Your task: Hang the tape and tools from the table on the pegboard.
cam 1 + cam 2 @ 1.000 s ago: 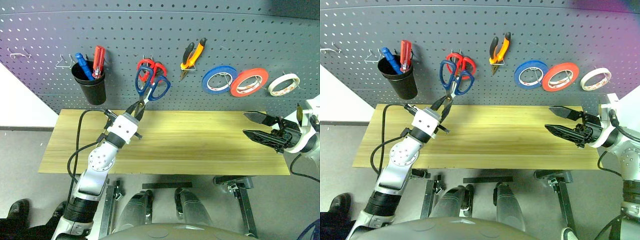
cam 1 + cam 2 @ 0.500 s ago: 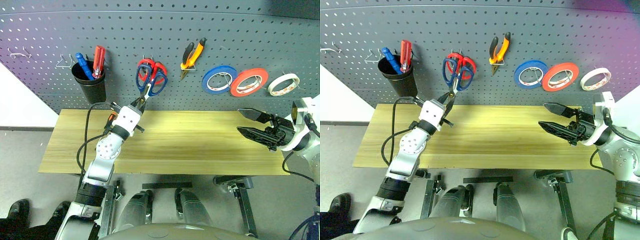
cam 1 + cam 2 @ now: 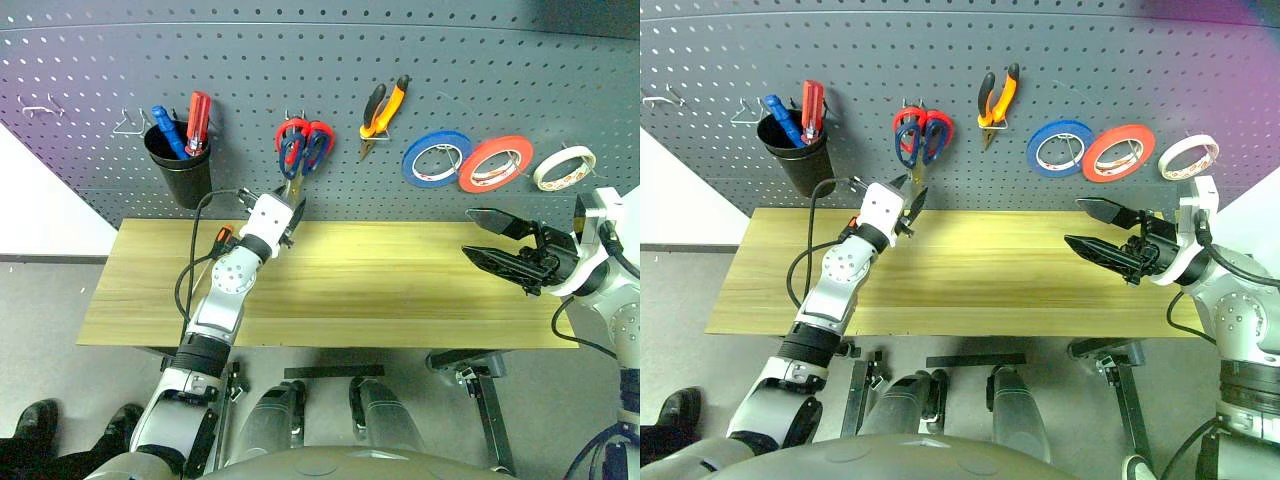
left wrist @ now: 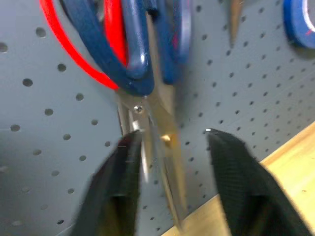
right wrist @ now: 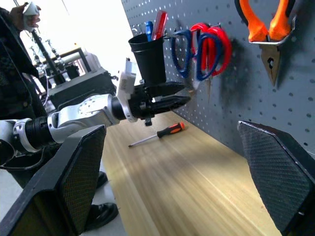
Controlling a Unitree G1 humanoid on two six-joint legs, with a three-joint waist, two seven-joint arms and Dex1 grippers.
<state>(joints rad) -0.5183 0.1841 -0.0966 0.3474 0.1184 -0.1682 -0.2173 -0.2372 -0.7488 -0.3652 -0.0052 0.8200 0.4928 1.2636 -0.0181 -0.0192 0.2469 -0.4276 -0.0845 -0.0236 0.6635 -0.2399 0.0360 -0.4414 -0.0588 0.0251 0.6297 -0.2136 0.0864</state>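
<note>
Screwdriver (image 5: 158,134) on table (image 3: 400,290); scissors (image 3: 297,152) on pegboard (image 3: 300,80).

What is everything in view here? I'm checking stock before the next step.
pegboard: one, dark grey, behind the table
table: one, light wood
cup: one, black, hung on the pegboard
screwdrivers in cup: two, blue and red
scissors: two, red and dark blue, hanging together
pliers: one, orange and black, hanging
tape rolls: three, blue, orange-red, cream, hanging
orange-and-black screwdriver: one, on the table
person: one, dark clothes, beside the table
left gripper: open astride the scissor blades
right gripper: open, over the table
</note>
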